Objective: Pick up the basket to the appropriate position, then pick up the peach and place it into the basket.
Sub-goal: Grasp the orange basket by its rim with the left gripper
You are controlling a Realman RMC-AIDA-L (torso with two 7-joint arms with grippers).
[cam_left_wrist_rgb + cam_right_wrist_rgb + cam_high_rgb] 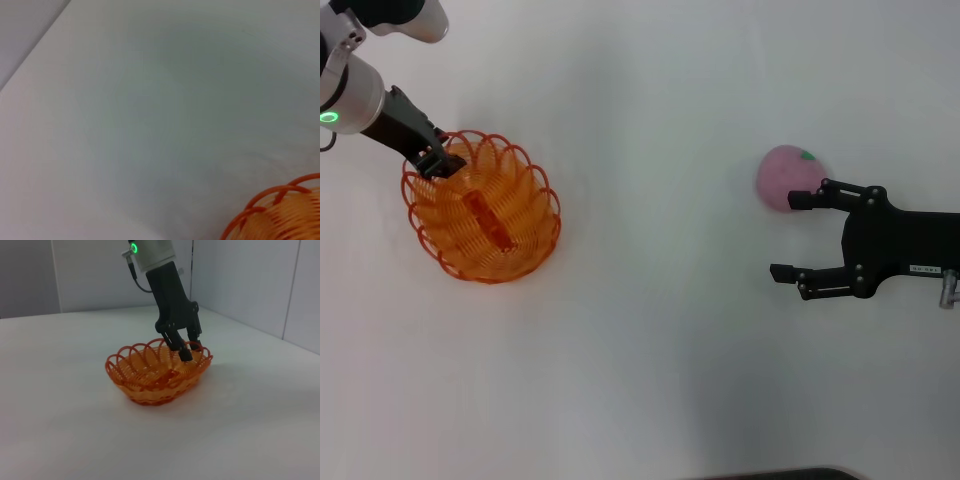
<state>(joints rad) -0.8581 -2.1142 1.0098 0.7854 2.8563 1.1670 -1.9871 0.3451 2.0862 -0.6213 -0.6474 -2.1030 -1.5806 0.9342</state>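
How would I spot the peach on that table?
Look to the robot's right side of the white table, just beyond the open black right hand. The round, pale pink fuzzy peach has a small green mark; nothing else there is pink.

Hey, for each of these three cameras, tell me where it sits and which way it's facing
Head view: looks down on the table; left end effector at the basket rim, open right end effector beside the peach.
Left wrist view: looks down at the table, basket rim in one corner; no arm shows.
Right wrist view: looks level across the table at the basket and left end effector.
All three share the basket.
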